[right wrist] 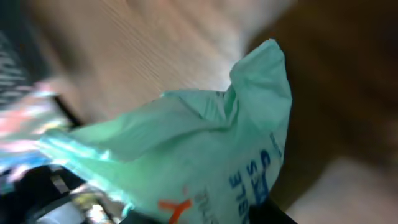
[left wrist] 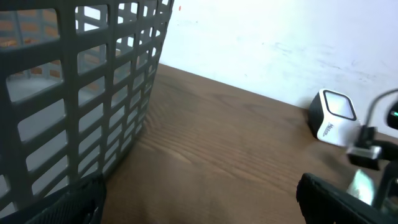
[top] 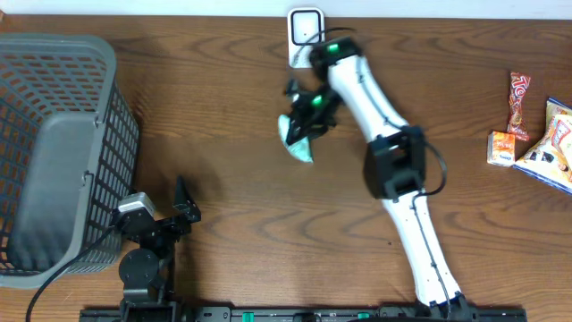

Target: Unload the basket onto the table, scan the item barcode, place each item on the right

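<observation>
A mint-green packet (top: pixel 298 139) with blue and orange print hangs just above the table, below the white barcode scanner (top: pixel 305 27). My right gripper (top: pixel 310 109) is shut on the packet's top edge. The right wrist view is filled by the crumpled packet (right wrist: pixel 205 143), and its barcode cannot be made out. At the table's front left, my left gripper (top: pixel 186 201) stands open with nothing in it. Its two dark fingertips (left wrist: pixel 336 199) sit wide apart over bare wood. The scanner (left wrist: pixel 333 118) also shows at the right of the left wrist view.
A large grey mesh basket (top: pixel 54 152) fills the left side, close beside the left arm. At the far right lie a red stick pack (top: pixel 519 103), a small orange box (top: pixel 502 148) and a blue and orange snack bag (top: pixel 554 148).
</observation>
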You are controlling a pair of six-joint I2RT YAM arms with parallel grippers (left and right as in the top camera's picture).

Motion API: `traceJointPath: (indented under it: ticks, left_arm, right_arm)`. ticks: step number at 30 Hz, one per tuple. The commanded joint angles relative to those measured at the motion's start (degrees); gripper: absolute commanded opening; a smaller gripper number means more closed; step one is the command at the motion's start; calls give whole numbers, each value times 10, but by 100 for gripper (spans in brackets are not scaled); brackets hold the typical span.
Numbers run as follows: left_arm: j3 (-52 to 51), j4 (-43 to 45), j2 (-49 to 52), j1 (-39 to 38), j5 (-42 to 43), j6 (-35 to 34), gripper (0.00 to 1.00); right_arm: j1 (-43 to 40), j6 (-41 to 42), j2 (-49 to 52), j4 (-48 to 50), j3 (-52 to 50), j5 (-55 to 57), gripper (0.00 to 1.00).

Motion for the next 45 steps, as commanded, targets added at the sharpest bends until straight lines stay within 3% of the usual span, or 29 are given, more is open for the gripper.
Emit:
traceJointPath:
  ticks: [1, 15, 18, 20, 25, 30, 33, 36, 40, 45]
  left_arm:
    - [-11, -21, 0, 2, -6, -3, 98]
    - [-11, -21, 0, 2, -6, -3, 98]
    - [-11, -21, 0, 2, -6, -3, 98]
    - [-11, -21, 0, 2, -6, -3, 98]
    - [-11, -21, 0, 2, -6, -3, 98]
    - [-11, -21, 0, 2, -6, -3, 98]
    - [-11, -21, 0, 2, -6, -3, 98]
    - [-11, -21, 0, 2, -6, -3, 98]
    - [-11, -21, 0, 2, -6, -3, 98]
    - [-11, -21, 0, 2, -6, -3, 98]
  right_arm:
    - [-53, -71, 6, -1, -5, -157, 29]
    - [-90, -100, -33, 0, -41, -82, 54]
    - [-77, -93, -74, 6, -41, -54, 68]
    - [-60, -60, -97, 18, -41, 7, 73]
    - [30, 129, -117, 73, -41, 322, 80]
    - [113, 199, -110, 103, -43, 426, 91]
    - [151, 242, -103, 119, -43, 492, 82]
    - [185, 304, -89, 124, -43, 596, 64]
    - [213, 367, -56, 123, -46, 731, 66]
    - [214, 383, -32, 118, -46, 745, 54]
